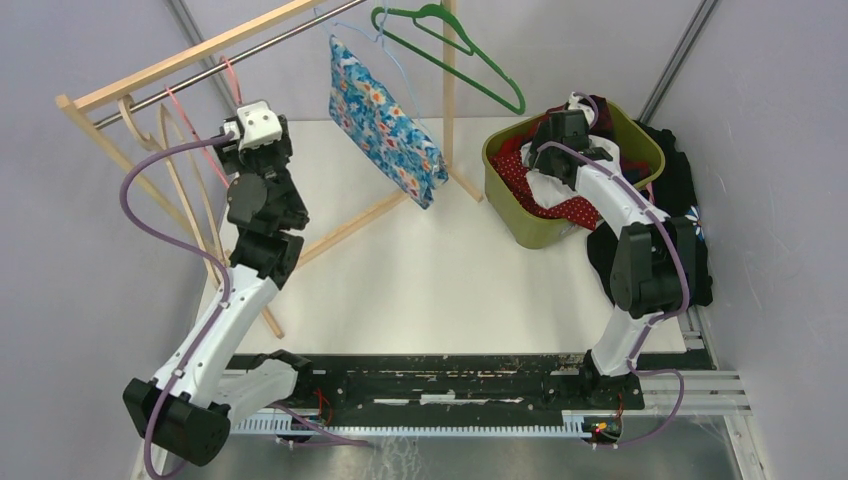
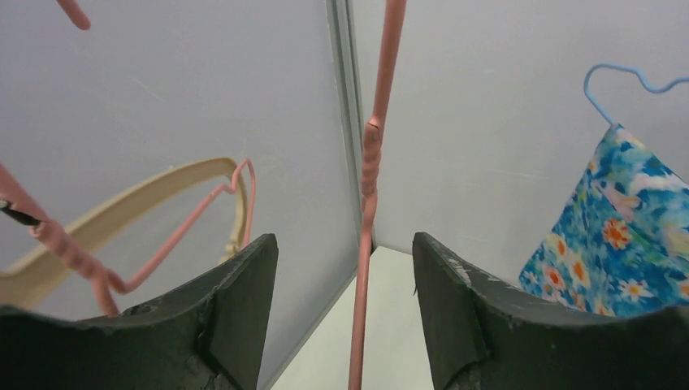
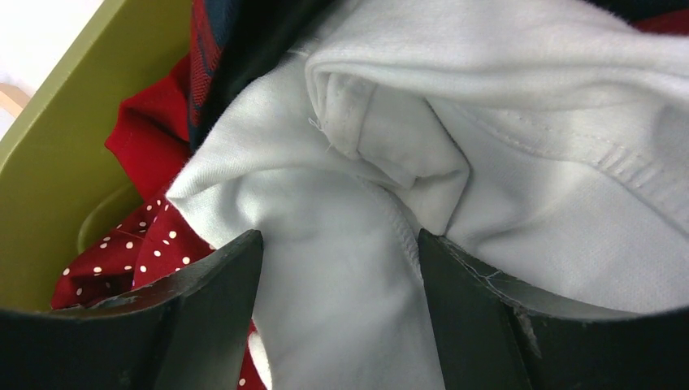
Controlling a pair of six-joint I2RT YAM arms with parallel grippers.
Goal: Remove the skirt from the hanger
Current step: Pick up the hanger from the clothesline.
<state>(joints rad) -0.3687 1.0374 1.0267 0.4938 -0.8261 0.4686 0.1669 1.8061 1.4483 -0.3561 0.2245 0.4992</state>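
Blue floral skirt (image 1: 385,120) hangs on rack (image 1: 200,47), right end. Left claw (image 2: 343,240) at rack's left end, parted, pink hanger (image 2: 370,162) wire between, ungripped. Right claw (image 3: 340,236) right of rack, spread over white cloth (image 3: 520,187), holding nothing.

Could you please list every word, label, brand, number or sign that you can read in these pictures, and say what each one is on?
No legible text in any view.
Floral skirt: flower print only, no lettering.
White garment in the green bin: no tag or print showing.
Black base rail: pale marks, too small to read as text.
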